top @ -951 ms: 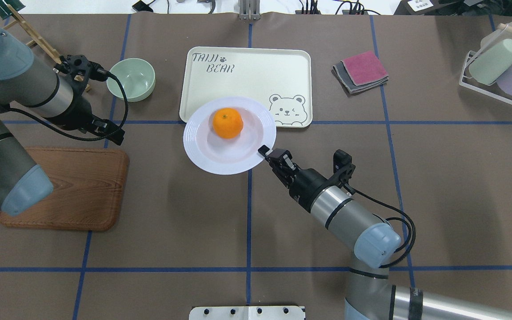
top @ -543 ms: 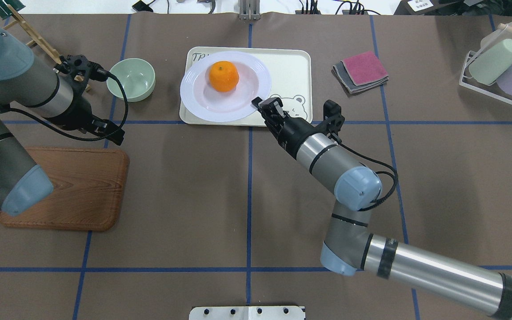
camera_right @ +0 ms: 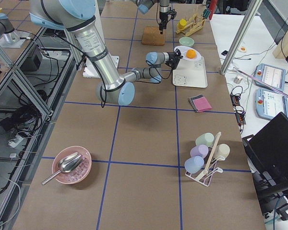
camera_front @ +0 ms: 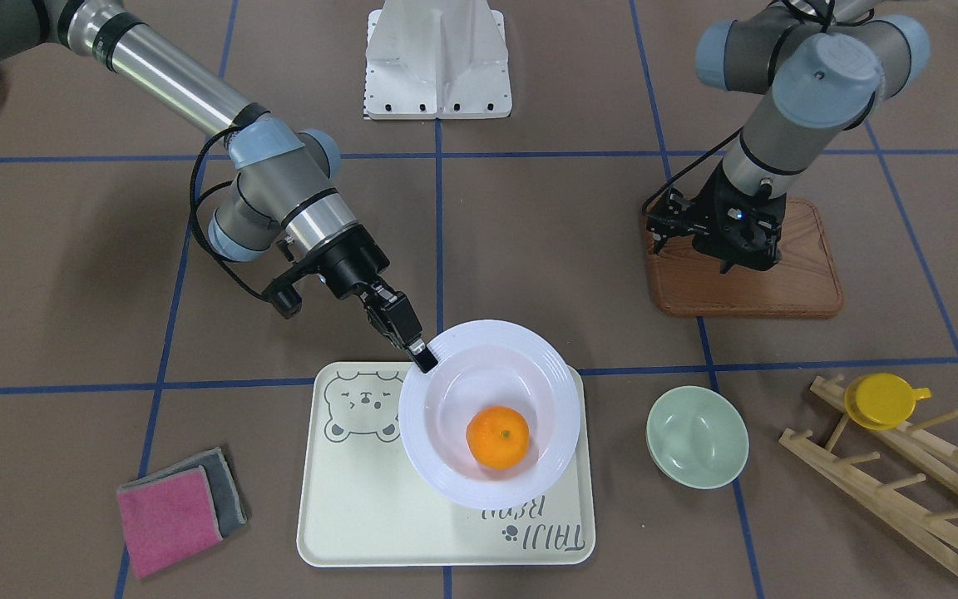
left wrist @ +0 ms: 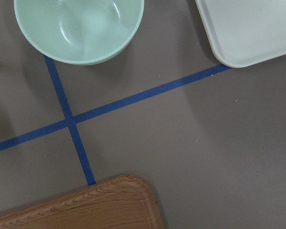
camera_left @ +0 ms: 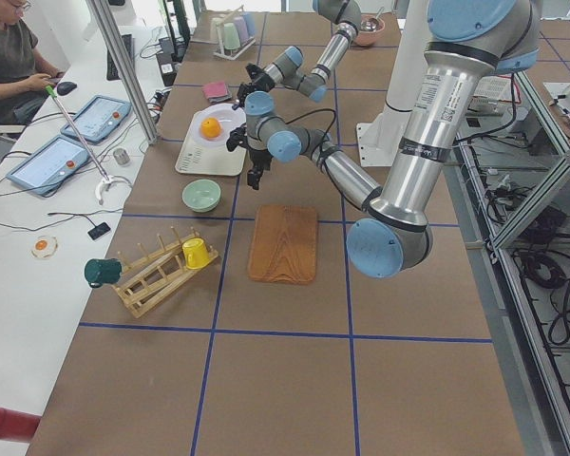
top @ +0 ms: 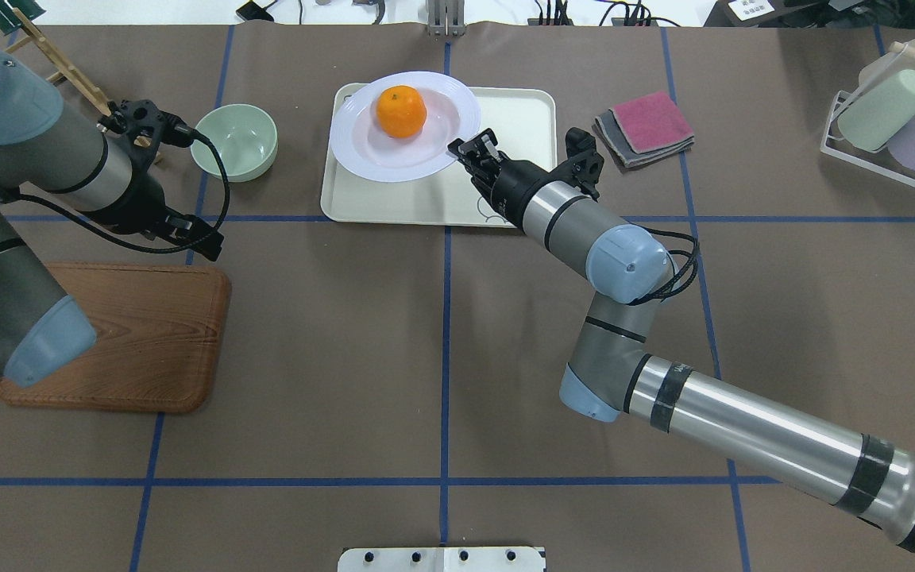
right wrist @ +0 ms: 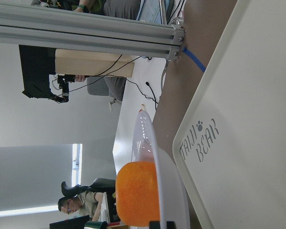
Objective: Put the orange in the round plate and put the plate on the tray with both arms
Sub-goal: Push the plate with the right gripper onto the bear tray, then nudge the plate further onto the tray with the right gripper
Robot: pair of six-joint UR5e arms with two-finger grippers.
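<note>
The orange (top: 401,111) lies in the white round plate (top: 362,151). My right gripper (top: 461,152) is shut on the plate's near right rim and holds the plate a little above the cream tray (top: 521,119), over its far left part. From the front, the gripper (camera_front: 422,359) pinches the rim of the plate (camera_front: 520,366), and the orange (camera_front: 497,437) sits low in it above the tray (camera_front: 362,516). The right wrist view shows the orange (right wrist: 138,193) and the lettered tray (right wrist: 248,119) below. My left gripper (camera_front: 728,249) hangs over the wooden board; it is open.
A pale green bowl (top: 235,141) stands left of the tray, and the wooden board (top: 124,334) lies nearer me on the left. Folded cloths (top: 648,127) lie right of the tray. A cup rack (top: 894,119) is far right; a wooden rack (camera_front: 903,466) holds a yellow cup (camera_front: 882,399).
My right arm carried the plate with the orange away from me, from the tray's near edge to over its far left part. The left arm stayed still.
</note>
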